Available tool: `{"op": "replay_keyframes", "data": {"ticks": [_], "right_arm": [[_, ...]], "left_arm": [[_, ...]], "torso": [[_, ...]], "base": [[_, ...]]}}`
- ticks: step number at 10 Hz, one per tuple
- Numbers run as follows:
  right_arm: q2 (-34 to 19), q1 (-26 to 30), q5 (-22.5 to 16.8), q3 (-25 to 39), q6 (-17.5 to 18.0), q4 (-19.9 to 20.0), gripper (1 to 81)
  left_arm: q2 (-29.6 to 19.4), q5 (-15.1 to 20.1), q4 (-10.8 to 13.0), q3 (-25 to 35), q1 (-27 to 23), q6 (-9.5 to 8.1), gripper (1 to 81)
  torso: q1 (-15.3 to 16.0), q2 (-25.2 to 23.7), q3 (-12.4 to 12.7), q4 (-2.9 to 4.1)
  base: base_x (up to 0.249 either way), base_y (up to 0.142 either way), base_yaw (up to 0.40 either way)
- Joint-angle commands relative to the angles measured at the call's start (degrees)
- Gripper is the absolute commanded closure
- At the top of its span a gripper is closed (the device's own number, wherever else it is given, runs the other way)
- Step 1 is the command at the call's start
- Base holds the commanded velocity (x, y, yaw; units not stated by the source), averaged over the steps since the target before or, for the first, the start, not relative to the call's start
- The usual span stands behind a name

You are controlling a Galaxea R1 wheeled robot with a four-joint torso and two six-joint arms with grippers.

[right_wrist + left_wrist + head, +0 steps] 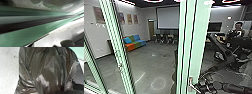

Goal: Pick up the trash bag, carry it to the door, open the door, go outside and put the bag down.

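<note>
Currently, right pincer just beside door handle; black trash bag near left wrist; both pincers' state: cannot tell.

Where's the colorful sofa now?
In the head view, left of centre: the sofa stands by the wall, below the framed pictures and right of a green post.

Right arm: black, jointed, in from the head view's right edge, low down, running nearly level across the lower corner. Wrist roughly in line with it. Right gripper at the inner end, reaching toward mid-view; its exact tilt unclear.
</note>
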Motion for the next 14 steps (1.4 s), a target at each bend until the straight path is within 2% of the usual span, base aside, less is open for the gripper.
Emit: {"op": "replay_keyframes", "data": {"ticks": [1, 3, 6, 7, 8, 9, 11, 14], "right_arm": [[5.3, 3.9, 0.5, 0.1, 1.0, -1.0, 1.0], [6.4, 1.4, 1.6, -1.2, 1.0, -4.9, 1.0], [7.8, -0.3, 4.1, -4.7, 0.5, -5.8, 1.0], [7.8, -0.7, 6.3, -5.2, 0.4, -7.6, 1.0], [8.1, -1.3, 8.8, -6.5, 0.4, -11.1, 1.0], [9.1, -2.3, 10.5, -9.9, 0.4, -13.2, 1.0], [11.1, -3.1, 12.8, -14.3, 0.4, -13.4, 1.0], [14.7, -2.9, 12.8, -20.2, 0.2, -13.5, 1.0]], "left_arm": [[-1.1, 3.2, -0.7, -0.1, -3.4, -0.18, 81.1], [-1.4, 3.4, -0.7, -0.1, -3.3, -0.18, 81.1], [-1.7, 3.6, -1.3, -0.1, -3.2, -0.18, 81.1], [-2.0, 3.6, -1.7, -0.1, -3.0, -0.18, 81.1], [-2.4, 3.6, -2.0, -0.1, -2.5, -0.18, 81.1], [-2.9, 3.6, -2.5, -0.1, -2.0, -0.18, 81.1], [-3.5, 3.6, -3.2, -0.1, -1.8, -0.18, 81.1], [-3.2, 3.6, -3.3, -0.1, -1.7, -0.27, 81.1]], "torso": [[0.0, 0.0, 0.0, 0.0], [0.0, 0.0, 0.0, 0.0], [0.0, 0.0, 0.0, 0.0], [0.0, 0.0, 0.0, 0.0], [0.0, 0.0, 0.0, 0.0], [0.0, 0.0, 0.0, 0.0], [-0.1, -0.1, 0.1, -0.02], [-0.2, -0.2, 0.1, -0.05]], "base": [[0.0, 0.0, 0.0], [0.0, 0.0, 0.0], [0.0, 0.0, 0.0], [0.0, 0.0, 0.0], [0.0, 0.0, 0.0], [0.0, 0.0, 0.0], [0.0, 0.0, 0.0], [0.0, 0.0, 0.0]]}}
